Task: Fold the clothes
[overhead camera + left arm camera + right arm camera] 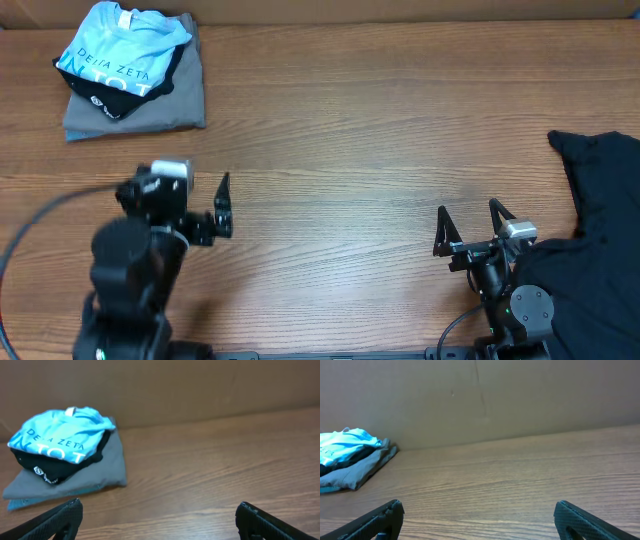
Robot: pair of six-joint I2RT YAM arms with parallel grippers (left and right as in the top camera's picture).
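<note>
1. Nearest us, the left gripper [224,205] and right gripper [467,212] hover over the bench, fingers spread wide, grasping nothing.
2. The light blue T-shirt [120,45] sits folded in the far left corner.
3. The black garment [600,190] lies rumpled at the right edge; we reckon it's next, needing a hem pinch.

A wood-grain table [350,130] meets a plain brown cardboard wall [520,395] behind.
</note>
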